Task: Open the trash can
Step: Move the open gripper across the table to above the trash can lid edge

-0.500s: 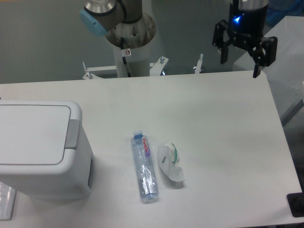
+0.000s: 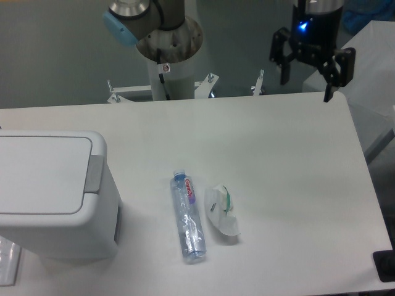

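Note:
The trash can [image 2: 52, 191] is a large boxy white bin at the left edge of the table. Its flat lid [image 2: 40, 172] is closed, with a grey push tab [image 2: 94, 174] on its right edge. My gripper [image 2: 307, 86] hangs above the table's far right edge, far from the bin. Its black fingers [image 2: 285, 71] are spread apart and hold nothing.
A clear plastic bottle [image 2: 187, 217] lies on its side at the middle front of the table [image 2: 278, 160]. A crumpled white wrapper [image 2: 221, 209] lies just right of it. The arm's base column [image 2: 166, 55] stands behind the table. A black object [image 2: 384, 265] sits at the front right corner.
My gripper has barely moved. The trash can, bottle and wrapper have not moved.

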You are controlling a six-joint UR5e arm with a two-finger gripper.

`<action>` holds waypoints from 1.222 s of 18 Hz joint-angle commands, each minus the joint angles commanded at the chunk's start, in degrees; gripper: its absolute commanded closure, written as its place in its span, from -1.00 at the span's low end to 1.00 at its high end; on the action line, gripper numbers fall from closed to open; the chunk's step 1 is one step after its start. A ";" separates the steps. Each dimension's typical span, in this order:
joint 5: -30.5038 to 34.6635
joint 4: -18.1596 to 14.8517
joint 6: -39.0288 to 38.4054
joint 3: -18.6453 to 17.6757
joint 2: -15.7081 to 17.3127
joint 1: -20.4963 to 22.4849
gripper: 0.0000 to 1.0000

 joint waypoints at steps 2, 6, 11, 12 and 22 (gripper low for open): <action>-0.79 3.85 -10.49 0.18 -1.15 -4.04 -1.00; -6.31 8.62 -26.94 -0.88 -1.59 -7.04 -1.00; -13.79 8.88 -39.96 -0.88 -2.20 -10.03 -1.00; -14.06 9.49 -41.72 -0.88 -2.64 -11.08 -1.00; -13.98 14.24 -54.57 -0.97 -6.60 -19.53 -1.00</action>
